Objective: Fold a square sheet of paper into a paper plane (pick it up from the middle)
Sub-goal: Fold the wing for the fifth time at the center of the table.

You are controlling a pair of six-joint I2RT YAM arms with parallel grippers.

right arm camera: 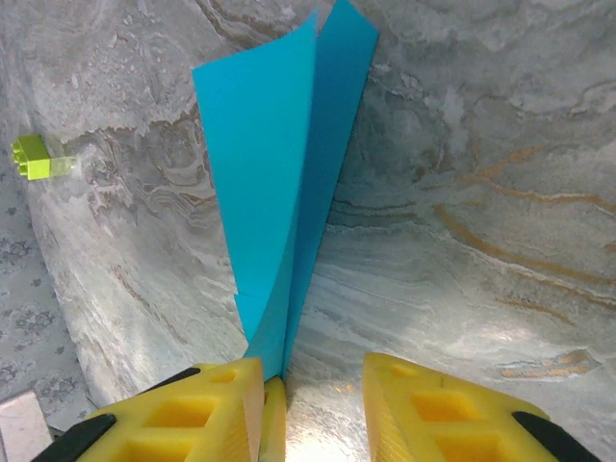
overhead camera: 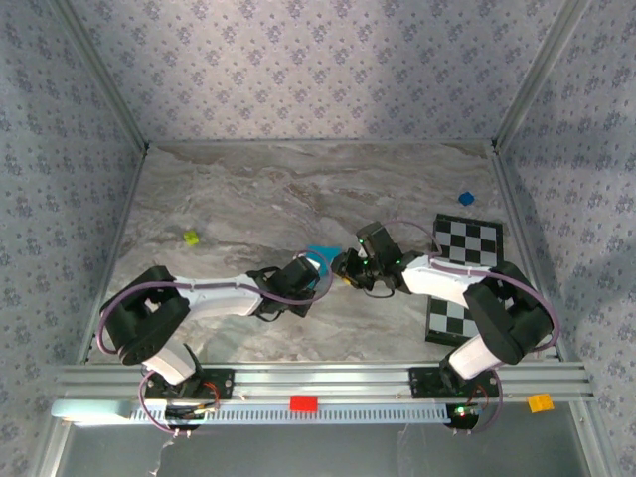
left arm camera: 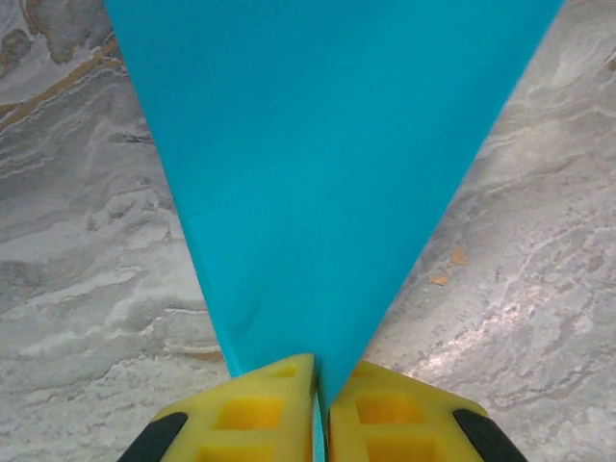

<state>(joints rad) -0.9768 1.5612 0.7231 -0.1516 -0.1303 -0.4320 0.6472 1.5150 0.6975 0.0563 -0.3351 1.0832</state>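
- A grey marbled table (overhead camera: 248,199) sits inside walls (overhead camera: 298,60) of pale flowered wallpaper, with a metal rail (overhead camera: 328,378) along its near edge.
- The two arms reach inward and meet near the middle of the table, with the paper (overhead camera: 320,256) between them.
- In the top view the paper is a small cyan patch, just beyond the left gripper (overhead camera: 316,270) and just beside the right gripper (overhead camera: 348,268).
- The left gripper (left arm camera: 320,371) is closed on the paper (left arm camera: 327,173). Its yellow fingers (left arm camera: 255,409) pinch the narrow point, and the sheet widens away from them above the marble.
- In the right wrist view the paper (right arm camera: 274,183) is folded into two layers that stand up off the table and splay apart at the far end.
- The right gripper (right arm camera: 313,371) has its jaws apart. The paper's lower end lies against the inner face of one finger (right arm camera: 207,404), and the other finger stands clear of it.
- A checkered board (overhead camera: 467,243) lies at the right of the table, partly under the right arm, with a small blue cube (overhead camera: 465,198) just beyond it.
- A lime block (overhead camera: 191,238) lies on the left of the table, well apart from the paper.
- A red block (overhead camera: 303,402) and an orange block (overhead camera: 540,401) sit by the rail.
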